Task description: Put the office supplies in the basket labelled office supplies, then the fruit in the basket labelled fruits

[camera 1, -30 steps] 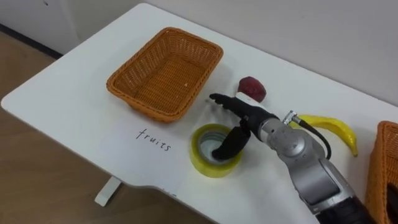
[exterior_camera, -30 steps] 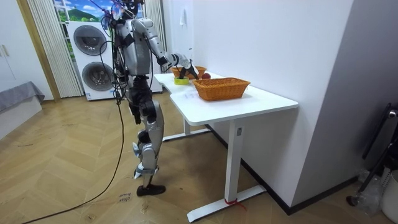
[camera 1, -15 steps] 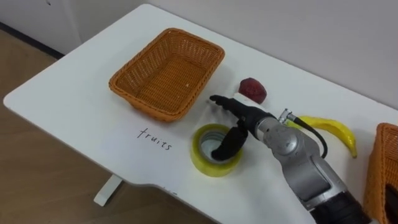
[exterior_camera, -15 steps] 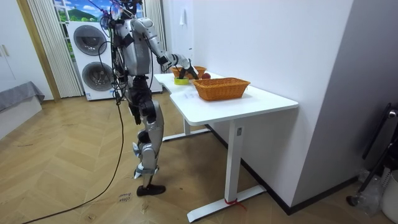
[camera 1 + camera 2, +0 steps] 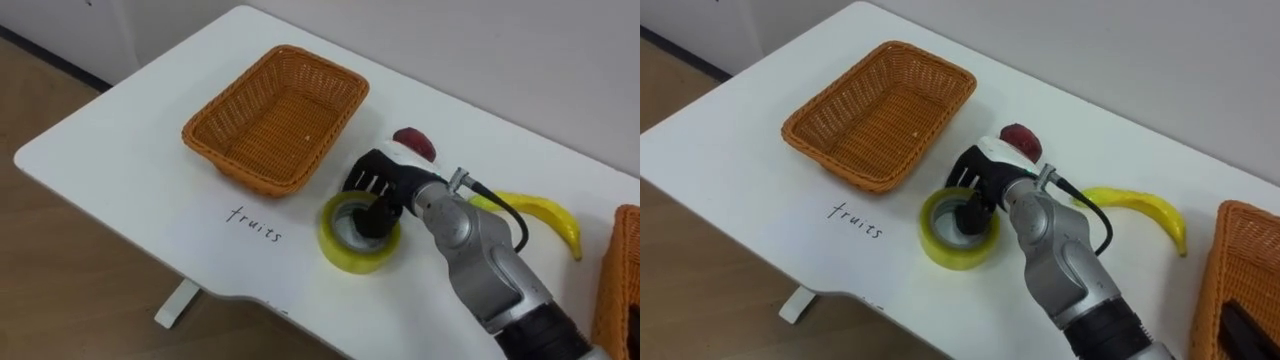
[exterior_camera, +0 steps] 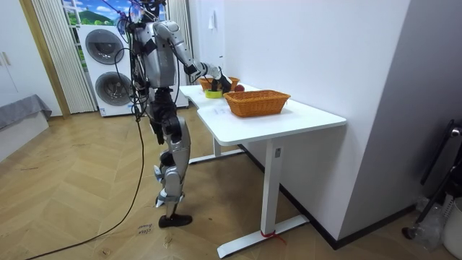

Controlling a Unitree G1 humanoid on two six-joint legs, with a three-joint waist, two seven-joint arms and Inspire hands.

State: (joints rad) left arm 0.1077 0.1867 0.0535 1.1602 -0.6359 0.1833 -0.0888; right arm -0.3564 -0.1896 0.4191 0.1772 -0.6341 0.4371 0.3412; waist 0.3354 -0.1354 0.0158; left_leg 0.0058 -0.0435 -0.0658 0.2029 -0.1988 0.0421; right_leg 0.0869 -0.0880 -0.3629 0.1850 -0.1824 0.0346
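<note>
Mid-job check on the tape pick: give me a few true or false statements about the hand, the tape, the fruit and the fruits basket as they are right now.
1. The right hand grips the wall of the yellow tape roll, with its thumb inside the ring. True.
2. The banana lies in the basket beside the "fruits" label. False: that basket holds no fruit, and the banana lies on the table, to the right of the arm.
3. The red fruit sits on the table just behind the hand. True.
4. The tape roll is inside a basket. False: it is outside the baskets, in front of the fruits basket's near right corner.
</note>
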